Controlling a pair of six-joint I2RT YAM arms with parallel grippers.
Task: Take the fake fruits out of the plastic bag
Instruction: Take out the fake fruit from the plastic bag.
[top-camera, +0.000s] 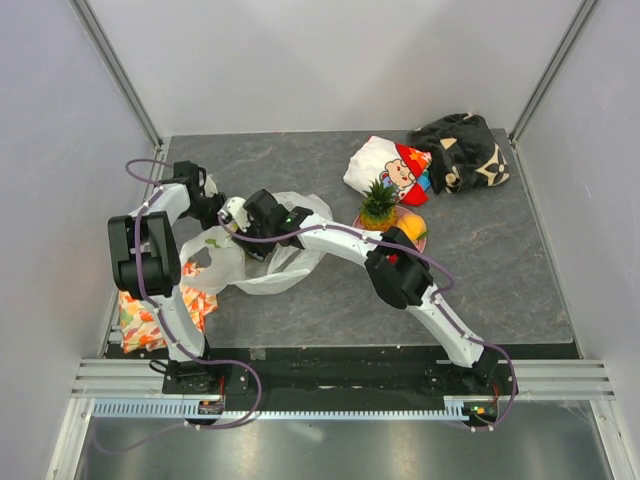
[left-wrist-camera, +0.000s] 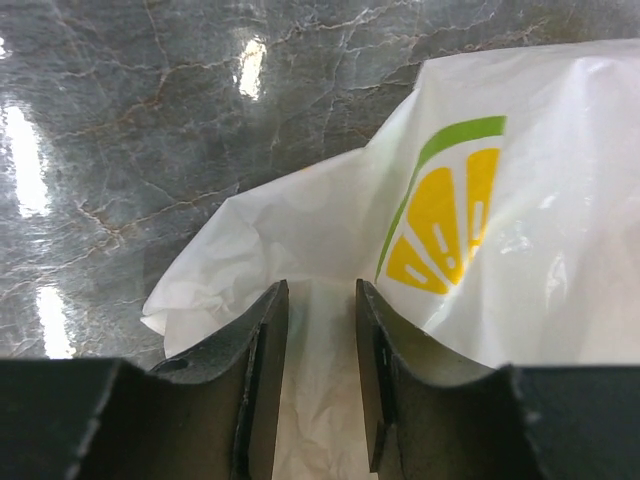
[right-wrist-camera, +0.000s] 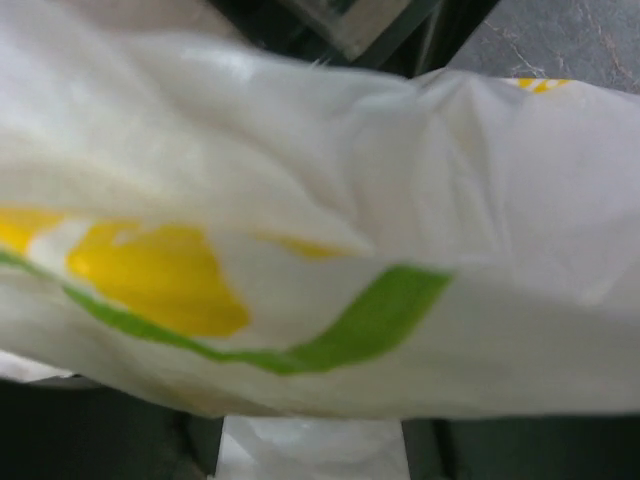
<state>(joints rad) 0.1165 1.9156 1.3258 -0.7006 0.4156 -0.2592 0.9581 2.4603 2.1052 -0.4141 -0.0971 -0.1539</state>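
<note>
The plastic bag (top-camera: 250, 262) lies crumpled on the left of the grey table, white with yellow and green prints. My left gripper (top-camera: 213, 208) is at its top, near the middle. In the left wrist view the left gripper (left-wrist-camera: 320, 385) has its jaws a little apart, with bag film (left-wrist-camera: 470, 210) lying between them. My right gripper (top-camera: 240, 215) reaches into the bag's top. In the right wrist view the bag (right-wrist-camera: 330, 250) covers nearly everything and the right gripper (right-wrist-camera: 312, 455) shows only dark finger bases set wide apart. A pineapple (top-camera: 378, 205) and an orange piece (top-camera: 412, 226) stand outside the bag.
A white cartoon cloth (top-camera: 388, 168) and a black patterned cloth (top-camera: 465, 150) lie at the back right. An orange patterned cloth (top-camera: 150, 320) hangs at the table's near left edge. Grey walls close in three sides.
</note>
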